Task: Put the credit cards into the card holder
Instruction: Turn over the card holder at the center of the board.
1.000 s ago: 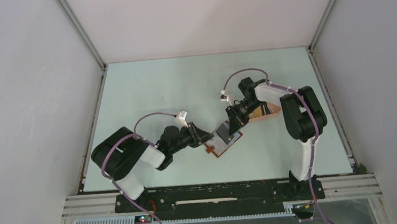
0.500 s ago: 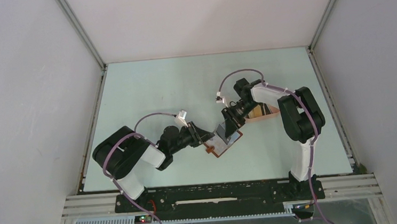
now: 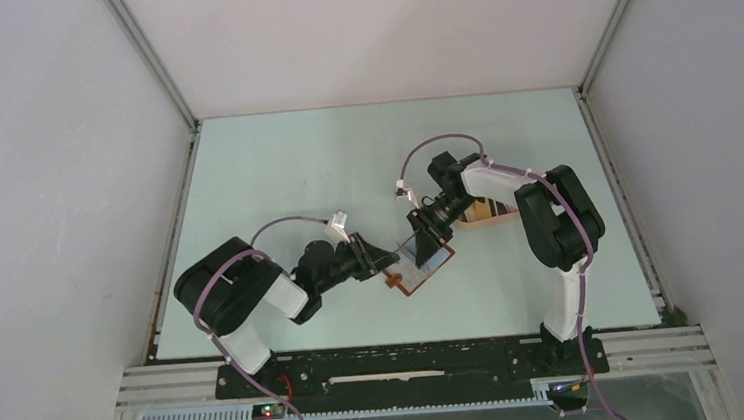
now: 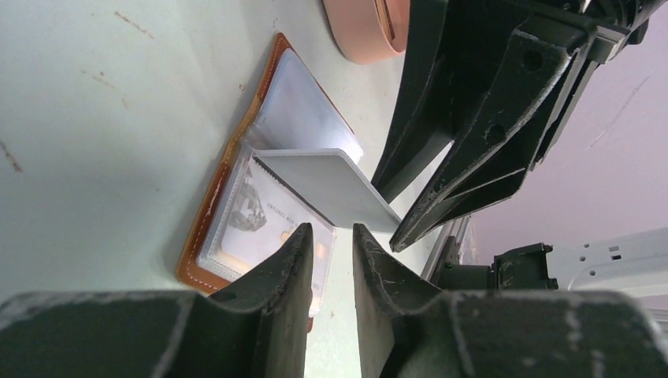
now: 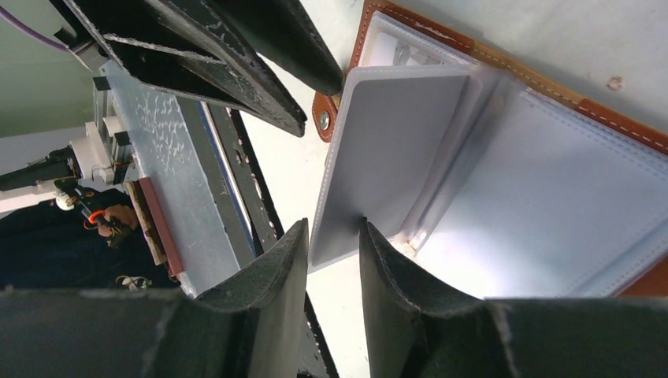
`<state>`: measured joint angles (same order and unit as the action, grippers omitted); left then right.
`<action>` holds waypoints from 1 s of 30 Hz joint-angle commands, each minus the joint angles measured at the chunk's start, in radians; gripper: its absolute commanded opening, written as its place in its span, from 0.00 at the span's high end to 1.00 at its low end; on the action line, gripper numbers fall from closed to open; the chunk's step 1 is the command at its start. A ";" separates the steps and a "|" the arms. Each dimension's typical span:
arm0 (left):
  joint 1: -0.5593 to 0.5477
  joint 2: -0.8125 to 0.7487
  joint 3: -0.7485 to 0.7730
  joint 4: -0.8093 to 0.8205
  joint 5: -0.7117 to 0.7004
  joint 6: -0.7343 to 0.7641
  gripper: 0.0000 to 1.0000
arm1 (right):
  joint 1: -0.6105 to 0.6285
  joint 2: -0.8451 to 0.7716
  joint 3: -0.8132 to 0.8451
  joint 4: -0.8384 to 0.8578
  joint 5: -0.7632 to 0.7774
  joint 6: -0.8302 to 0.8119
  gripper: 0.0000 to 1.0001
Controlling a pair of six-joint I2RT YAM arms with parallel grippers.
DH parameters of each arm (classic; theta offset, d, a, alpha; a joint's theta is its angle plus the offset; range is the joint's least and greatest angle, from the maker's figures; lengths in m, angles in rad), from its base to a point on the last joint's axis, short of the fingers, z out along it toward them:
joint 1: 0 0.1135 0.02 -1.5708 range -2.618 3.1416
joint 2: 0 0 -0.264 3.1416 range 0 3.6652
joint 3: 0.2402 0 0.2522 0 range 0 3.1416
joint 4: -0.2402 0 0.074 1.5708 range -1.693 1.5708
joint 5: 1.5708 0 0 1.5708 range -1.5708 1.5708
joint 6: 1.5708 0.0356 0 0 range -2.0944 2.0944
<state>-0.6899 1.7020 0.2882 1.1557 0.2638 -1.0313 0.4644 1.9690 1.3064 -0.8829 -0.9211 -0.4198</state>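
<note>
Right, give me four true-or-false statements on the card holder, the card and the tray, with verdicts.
1. The card holder lies open on the table. True.
2. The right gripper is part open at a grey card. True.
3. The grey card lies flat on the table, clear of the card holder. False: it is tilted, one edge at the card holder's clear sleeve.
4. The pink tray sits at the table's near left corner. False: it sits beyond the card holder, beside the right arm.

I lose the grey card's (image 5: 394,150) near edge between the right gripper's (image 5: 332,228) fingers, and the pink tray (image 4: 366,31) beyond the left gripper (image 4: 331,230) is cropped by the frame.
</note>
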 commanded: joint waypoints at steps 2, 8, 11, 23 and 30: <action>-0.003 -0.016 -0.049 0.066 -0.038 -0.009 0.70 | 0.030 0.005 0.038 -0.025 -0.016 -0.017 0.62; 0.002 -0.051 -0.077 0.059 -0.052 -0.003 0.70 | 0.051 0.023 0.042 -0.027 -0.009 -0.019 0.62; 0.001 -0.058 -0.087 0.058 -0.054 -0.002 0.70 | 0.065 0.028 0.046 -0.035 -0.007 -0.028 0.61; 0.009 -0.098 -0.123 0.057 -0.064 0.006 0.70 | 0.115 0.011 0.047 -0.041 0.021 -0.056 0.47; 0.010 -0.129 -0.123 0.050 -0.043 0.025 0.70 | 0.105 0.015 0.053 -0.047 0.010 -0.058 0.51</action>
<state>-0.6849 1.6085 0.1761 1.1801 0.2131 -1.0374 0.5766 1.9881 1.3197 -0.9146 -0.8997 -0.4583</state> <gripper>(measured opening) 0.300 0.503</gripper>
